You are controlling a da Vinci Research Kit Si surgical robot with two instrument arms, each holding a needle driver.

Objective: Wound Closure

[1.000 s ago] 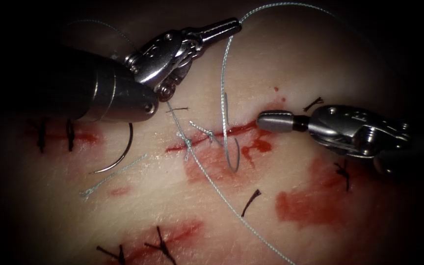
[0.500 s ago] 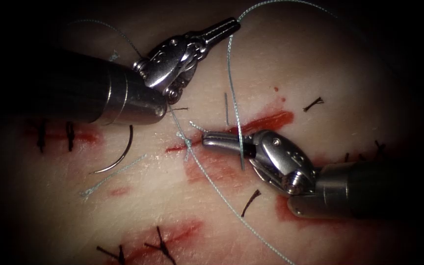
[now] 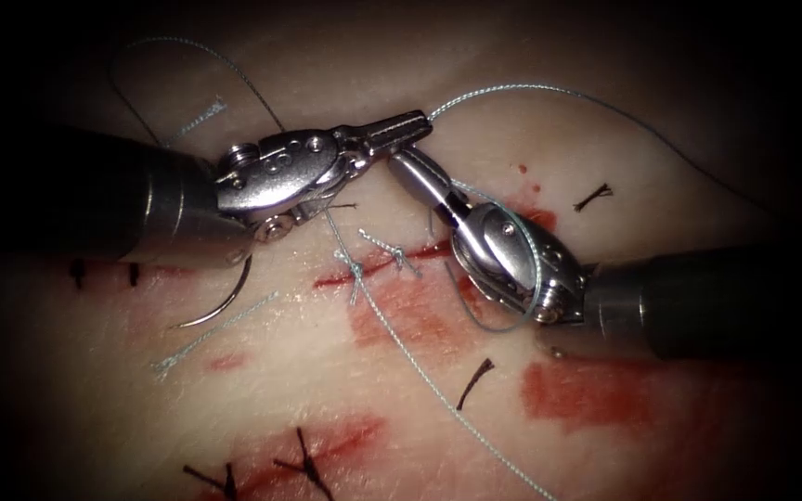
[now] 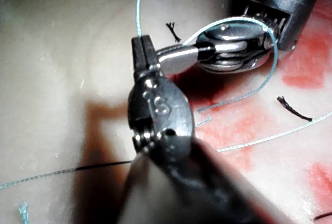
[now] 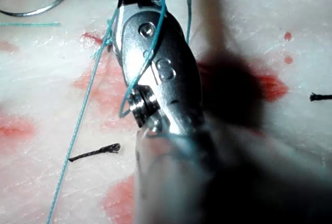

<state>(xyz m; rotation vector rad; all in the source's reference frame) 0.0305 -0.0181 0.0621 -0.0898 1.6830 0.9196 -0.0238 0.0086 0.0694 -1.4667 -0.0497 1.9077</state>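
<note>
My right gripper (image 3: 399,163) has swung up to meet my left gripper (image 3: 417,123), thread (image 3: 512,89) now looped around it. The needle (image 3: 225,295) lies free on tissue (image 3: 605,148) left of the cut (image 3: 392,264). Left clenched on thread; right's jaws closed, holding nothing.

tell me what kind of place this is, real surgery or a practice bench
Most likely a suturing practice bench: two needle drivers, left tool and right tool, work teal thread over cut tissue, a curved needle lying loose.

Needle (image 3: 225,295) top hidden behind left hand (image 3: 401,130).
</note>
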